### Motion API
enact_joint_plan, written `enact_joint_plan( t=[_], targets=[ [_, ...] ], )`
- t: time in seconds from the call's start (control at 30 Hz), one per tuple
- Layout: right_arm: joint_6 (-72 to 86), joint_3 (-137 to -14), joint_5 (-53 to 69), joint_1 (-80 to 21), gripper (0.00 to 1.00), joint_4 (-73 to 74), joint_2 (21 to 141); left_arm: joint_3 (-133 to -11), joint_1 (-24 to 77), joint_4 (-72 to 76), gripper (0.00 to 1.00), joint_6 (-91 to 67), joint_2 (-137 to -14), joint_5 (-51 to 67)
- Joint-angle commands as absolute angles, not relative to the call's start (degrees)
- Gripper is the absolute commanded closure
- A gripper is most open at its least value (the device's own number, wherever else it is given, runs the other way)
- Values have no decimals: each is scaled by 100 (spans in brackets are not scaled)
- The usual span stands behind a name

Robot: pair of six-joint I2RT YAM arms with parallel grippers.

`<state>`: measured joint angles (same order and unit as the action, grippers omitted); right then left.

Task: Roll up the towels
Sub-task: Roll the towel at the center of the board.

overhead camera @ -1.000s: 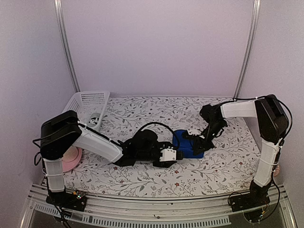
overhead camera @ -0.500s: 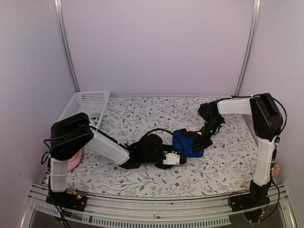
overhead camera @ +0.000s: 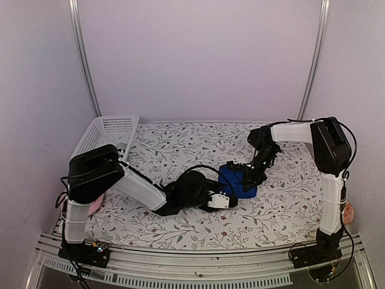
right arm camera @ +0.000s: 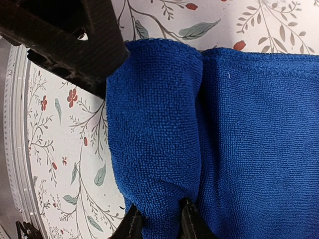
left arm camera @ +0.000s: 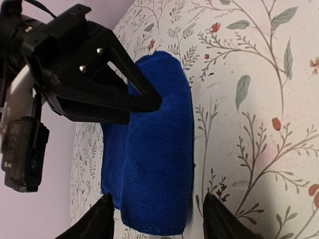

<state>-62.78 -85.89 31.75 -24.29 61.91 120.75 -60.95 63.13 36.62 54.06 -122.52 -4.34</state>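
The royal-blue towel (overhead camera: pixel 228 178) lies partly rolled in the middle of the floral table, and its thick rolled end (left arm camera: pixel 159 164) points at my left wrist camera. My left gripper (overhead camera: pixel 227 197) lies low at the near end of the roll. It is open, with one finger on either side of the roll (left arm camera: pixel 160 224) and a gap at the right finger (left arm camera: pixel 219 221). From the right, my right gripper (overhead camera: pixel 245 179) is shut on a fold of the blue towel (right arm camera: pixel 154 129), which is pinched between its fingertips (right arm camera: pixel 162 226).
A white slotted basket (overhead camera: pixel 113 130) stands at the back left corner. A pink dish (overhead camera: pixel 94 206) shows beside the left arm's base. The floral cloth (overhead camera: pixel 180 144) covers the whole table. The two grippers are close together over the towel.
My left arm has moved only a little, its gripper still at the near end of the roll. My right gripper has barely moved.
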Motion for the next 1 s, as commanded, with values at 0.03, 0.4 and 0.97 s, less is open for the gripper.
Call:
enact_joint_plan(
  t=[0.03,0.4,0.97],
  targets=[
    [-6344,-8767,2757,-2372,73,5912,12459,-6089,6385,4161,37,5680,-12391,-506],
    [-6509,-8722,2911,-2358,72,5994,12451,-6583,6235,3478,40,5623,-12816,-583],
    [-6713,-8635,2871,-2349,66,6023,12177,-7076,6098,2491,100,5354,-13033,-696]
  ],
)
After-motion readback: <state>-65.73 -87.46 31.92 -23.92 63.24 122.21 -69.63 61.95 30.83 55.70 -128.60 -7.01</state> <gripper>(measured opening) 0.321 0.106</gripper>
